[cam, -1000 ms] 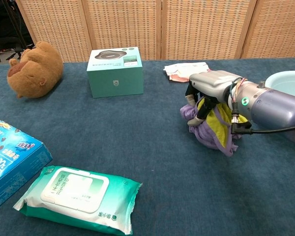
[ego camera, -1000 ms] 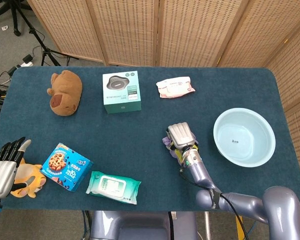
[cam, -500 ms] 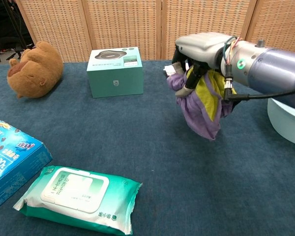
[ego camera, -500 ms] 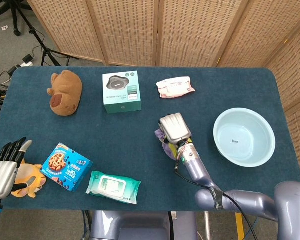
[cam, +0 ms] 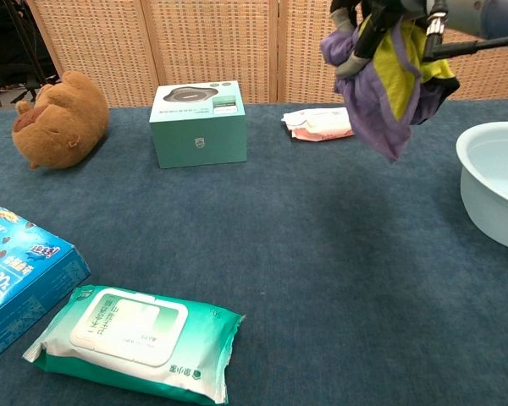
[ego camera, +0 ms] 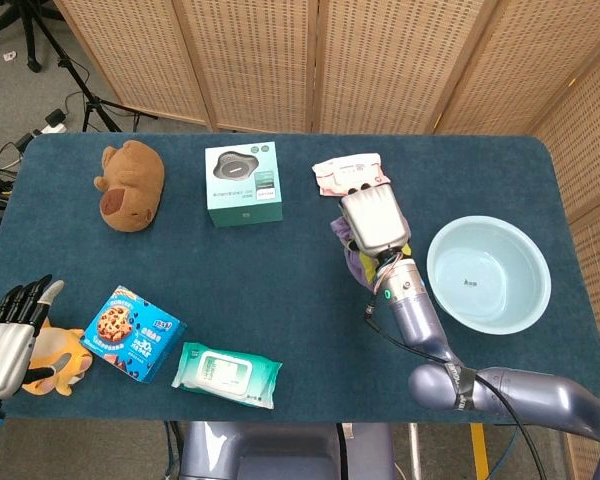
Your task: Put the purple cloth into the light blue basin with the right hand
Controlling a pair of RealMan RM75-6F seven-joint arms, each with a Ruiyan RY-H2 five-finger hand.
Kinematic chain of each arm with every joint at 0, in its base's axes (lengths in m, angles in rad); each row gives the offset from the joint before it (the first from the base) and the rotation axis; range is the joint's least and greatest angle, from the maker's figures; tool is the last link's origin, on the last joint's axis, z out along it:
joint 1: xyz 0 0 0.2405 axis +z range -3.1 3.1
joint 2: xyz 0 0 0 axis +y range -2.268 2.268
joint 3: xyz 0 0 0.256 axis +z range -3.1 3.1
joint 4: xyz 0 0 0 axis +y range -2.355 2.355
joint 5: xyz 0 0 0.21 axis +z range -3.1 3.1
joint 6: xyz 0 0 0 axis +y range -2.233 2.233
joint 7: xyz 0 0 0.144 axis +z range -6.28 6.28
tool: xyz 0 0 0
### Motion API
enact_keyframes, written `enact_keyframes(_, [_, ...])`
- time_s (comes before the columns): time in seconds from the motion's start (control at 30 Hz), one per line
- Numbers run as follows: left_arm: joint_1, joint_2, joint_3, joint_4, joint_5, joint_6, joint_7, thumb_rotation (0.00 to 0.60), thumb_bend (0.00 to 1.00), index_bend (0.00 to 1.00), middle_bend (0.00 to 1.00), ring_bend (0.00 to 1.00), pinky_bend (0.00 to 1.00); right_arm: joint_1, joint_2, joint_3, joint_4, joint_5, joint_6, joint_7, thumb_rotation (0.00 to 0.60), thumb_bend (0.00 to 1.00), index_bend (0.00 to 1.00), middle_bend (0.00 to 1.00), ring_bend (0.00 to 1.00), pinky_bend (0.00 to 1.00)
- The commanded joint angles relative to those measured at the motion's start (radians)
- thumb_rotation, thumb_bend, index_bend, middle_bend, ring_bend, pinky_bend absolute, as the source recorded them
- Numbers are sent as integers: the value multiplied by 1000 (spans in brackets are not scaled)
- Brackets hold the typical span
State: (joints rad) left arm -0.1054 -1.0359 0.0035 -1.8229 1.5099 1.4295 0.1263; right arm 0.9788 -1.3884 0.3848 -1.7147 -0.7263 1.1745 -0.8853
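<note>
At the tabletop's near left edge, the left hand (ego camera: 5, 340) rests with fingers spread, seen only from the head view. Mid-tabletop, the right hand (ego camera: 372, 222) grips the purple cloth (cam: 388, 72) aloft, left of the light blue basin (ego camera: 488, 274).

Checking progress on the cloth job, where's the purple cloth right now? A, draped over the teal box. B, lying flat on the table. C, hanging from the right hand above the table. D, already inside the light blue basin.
C: the purple cloth dangles from the raised right hand, clear of the table and short of the light blue basin.
</note>
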Motion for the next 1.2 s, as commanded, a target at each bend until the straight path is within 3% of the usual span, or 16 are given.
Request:
enact_keyframes(0.03, [1,0,1,-2,3,3,3,600,185,0,0,0,0,-30,71,5,-27,19,17,10,600,260,721,574,535,734])
enact_keyframes(0.27, [4,-1,4,-5,5,4,15,600,185,0,0,0,0,-101,175,-21,-21,39,32,62,600,260,721,574,535,734])
enact_keyframes(0.53, [2,-4,15,-14,23,-4,27,600,185,0,0,0,0,-204,239,-70,25,21,-3,218,600,260,721,574,535,734])
enact_keyframes(0.87, [4,-9,19,-17,31,-1,44,600,185,0,0,0,0,-302,236,-130,135,-22,-46,388,600,260,721,574,535,734])
enact_keyframes(1.2, [4,-14,18,-18,27,-3,56,600,185,0,0,0,0,-333,194,-153,240,-58,-94,476,600,241,721,555,532,734])
